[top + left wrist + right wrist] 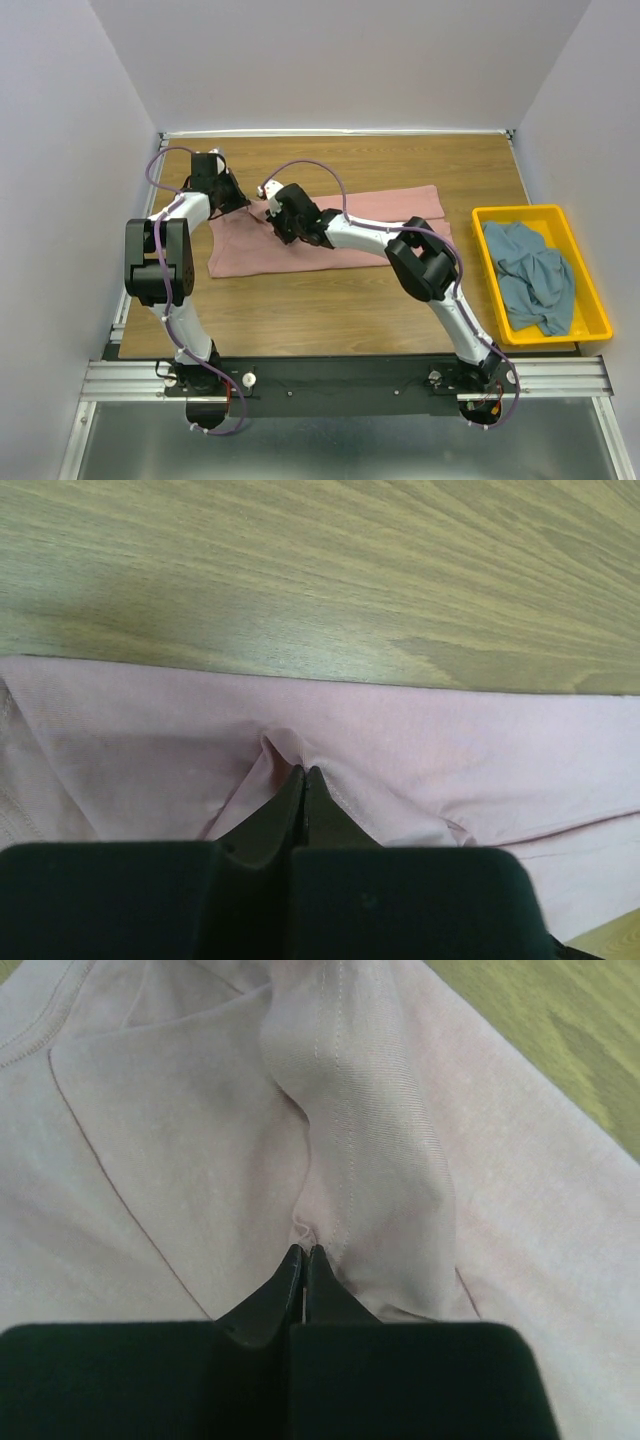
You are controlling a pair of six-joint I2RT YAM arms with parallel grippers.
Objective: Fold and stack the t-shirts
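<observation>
Since left fingers (278, 818) and right fingers (278, 1298) each clamp a pinched ridge of the dusty-pink t-shirt (330, 240), flat on the table (330, 305), I judge a fold coming; blue-grey t-shirt (530, 275) sits in yellow bin (520, 211).

Wooden table (340, 300), yellow plastic bin (517, 211) at its right
</observation>
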